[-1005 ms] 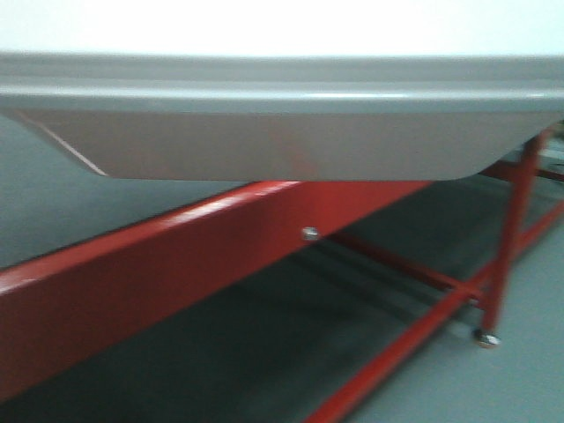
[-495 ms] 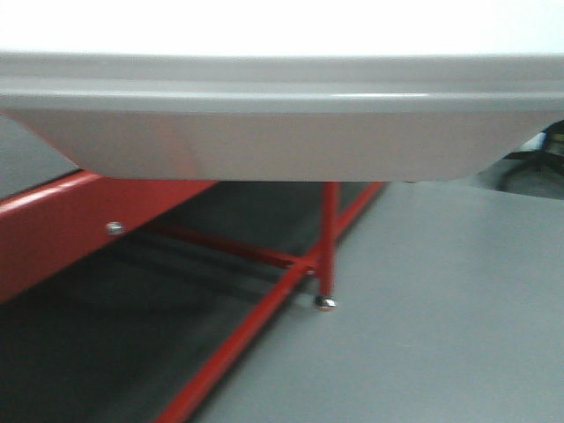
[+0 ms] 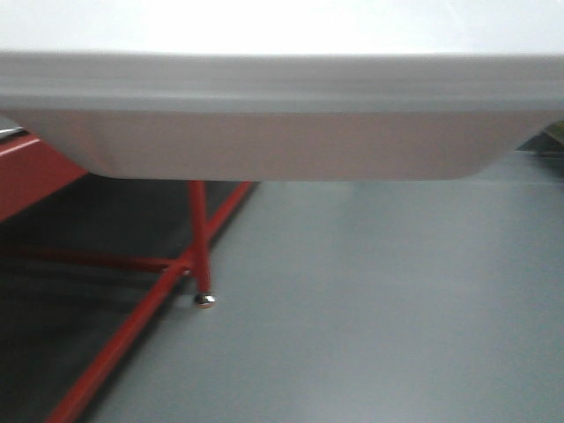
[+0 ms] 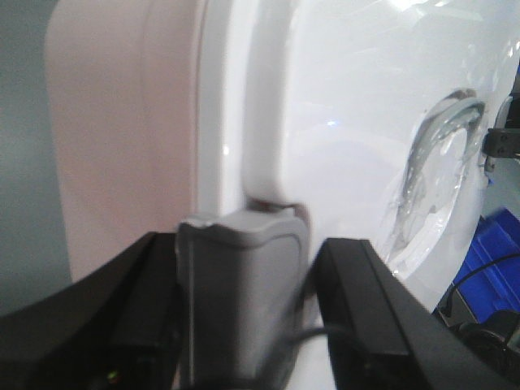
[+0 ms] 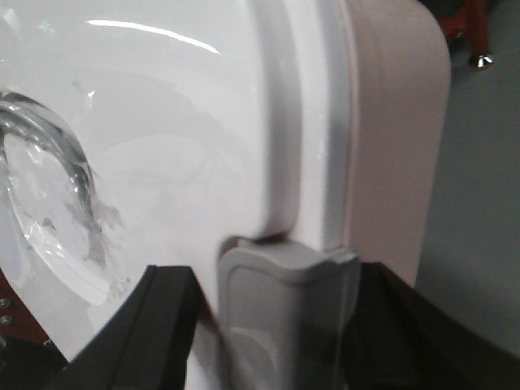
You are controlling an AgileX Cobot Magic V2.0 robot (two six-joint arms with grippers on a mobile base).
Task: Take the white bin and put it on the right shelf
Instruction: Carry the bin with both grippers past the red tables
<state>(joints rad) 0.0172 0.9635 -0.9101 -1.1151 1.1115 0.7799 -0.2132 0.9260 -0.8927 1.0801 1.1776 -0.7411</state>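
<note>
The white bin (image 3: 282, 115) fills the top of the front view, held off the grey floor. Its glossy lid with the recessed handle shows in the left wrist view (image 4: 349, 106) and in the right wrist view (image 5: 162, 122). My left gripper (image 4: 248, 252) is shut on the bin's grey end latch (image 4: 240, 301), one black finger on each side. My right gripper (image 5: 276, 276) is shut on the grey latch (image 5: 284, 325) at the bin's other end. The right shelf is out of view.
A red-framed stand (image 3: 198, 229) with a metal foot (image 3: 204, 300) stands low at the left; its leg also shows in the right wrist view (image 5: 475, 24). Grey floor (image 3: 397, 308) spreads to the right. A blue crate (image 4: 500, 244) sits beyond the bin.
The red stand has slid from the centre to the left edge of the front view, and more bare floor shows at the right. The bin stays held the same way.
</note>
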